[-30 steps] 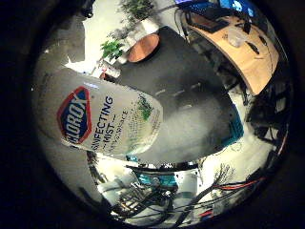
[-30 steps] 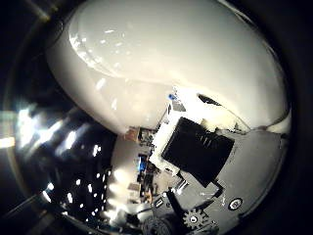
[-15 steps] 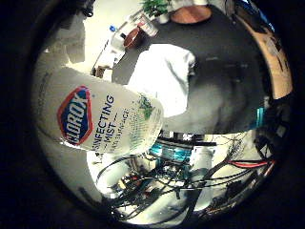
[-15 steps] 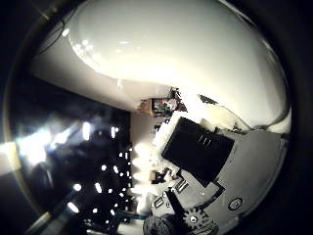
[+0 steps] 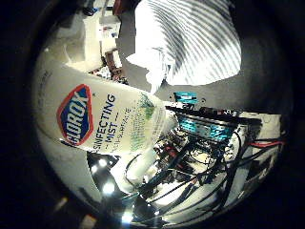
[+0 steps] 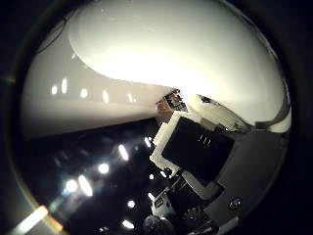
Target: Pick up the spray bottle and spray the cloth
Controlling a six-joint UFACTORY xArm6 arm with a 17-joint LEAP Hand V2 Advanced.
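The white spray bottle [image 5: 95, 114], with a red and blue label, lies close against the palm in the little finger side view. Its white body [image 6: 166, 49] also fills much of the thumb side view. My right hand [image 6: 210, 157] shows there as black and white finger parts pressed against the bottle, curled round it. The cloth [image 5: 186, 43], white with thin grey stripes, lies crumpled on a dark table [image 5: 255, 81] beyond the bottle's end, away from it.
A teal object [image 5: 186, 98] sits at the table's edge by the cloth. Teal and black equipment [image 5: 202, 126] stands below it. Small items [image 5: 110, 59] lie beside the cloth. Ceiling lights [image 6: 83, 181] show past the bottle.
The whole picture has swung, so the camera moved with the hand. The cloth now looks larger and nearer. The bottle keeps its place against the palm.
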